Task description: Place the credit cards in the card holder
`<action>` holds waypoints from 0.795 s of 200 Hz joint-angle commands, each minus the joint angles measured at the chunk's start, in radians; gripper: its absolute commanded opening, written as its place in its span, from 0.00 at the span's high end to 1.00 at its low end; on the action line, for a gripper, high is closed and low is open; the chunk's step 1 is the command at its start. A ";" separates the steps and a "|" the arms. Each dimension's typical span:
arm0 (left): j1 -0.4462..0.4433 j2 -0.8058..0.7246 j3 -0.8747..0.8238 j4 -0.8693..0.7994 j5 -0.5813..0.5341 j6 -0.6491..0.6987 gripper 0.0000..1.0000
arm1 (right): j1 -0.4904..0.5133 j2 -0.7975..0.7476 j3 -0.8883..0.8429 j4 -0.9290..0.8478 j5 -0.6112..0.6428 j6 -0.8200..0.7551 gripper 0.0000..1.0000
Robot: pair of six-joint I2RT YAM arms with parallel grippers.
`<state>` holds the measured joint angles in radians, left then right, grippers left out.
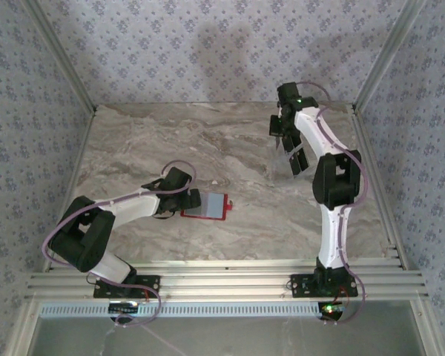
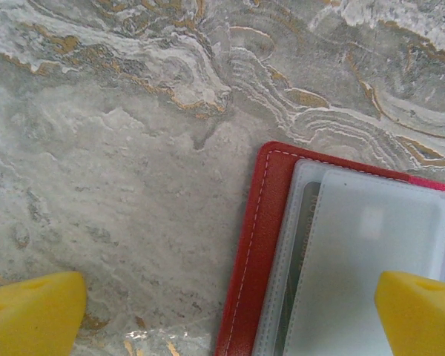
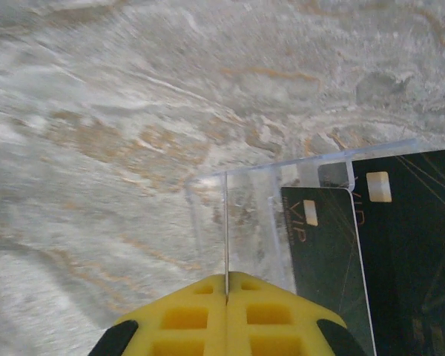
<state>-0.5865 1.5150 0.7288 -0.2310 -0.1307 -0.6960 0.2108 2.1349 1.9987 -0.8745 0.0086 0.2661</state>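
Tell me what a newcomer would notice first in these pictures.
The open red wallet lies mid-table, with the left gripper spread wide over its edge. At the back right, the right gripper is shut on a thin sheet seen edge-on, with two black VIP cards and clear plastic beside it.

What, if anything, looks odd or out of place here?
Nothing is spilled or broken. The red wallet lies open on the table under the open left gripper. One oddity: the right gripper is shut on a thin sheet seen edge-on, beside black cards in a clear holder; I cannot tell whether it is a card.
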 commanded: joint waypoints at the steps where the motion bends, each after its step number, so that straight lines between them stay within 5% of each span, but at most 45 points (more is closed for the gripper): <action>1: -0.010 0.013 0.018 0.064 0.064 0.008 0.00 | 0.004 -0.101 -0.051 0.031 -0.072 0.040 1.00; 86: -0.101 0.023 0.055 0.058 0.024 -0.036 0.00 | 0.022 -0.476 -0.554 0.234 -0.187 0.138 1.00; 159: -0.197 -0.030 0.038 0.032 -0.047 -0.120 0.00 | 0.053 -0.684 -0.797 0.327 -0.286 0.227 1.00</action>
<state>-0.7567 1.5276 0.7605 -0.1795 -0.1310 -0.7723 0.2405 1.5097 1.2499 -0.6102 -0.2146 0.4339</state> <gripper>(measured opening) 0.997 0.058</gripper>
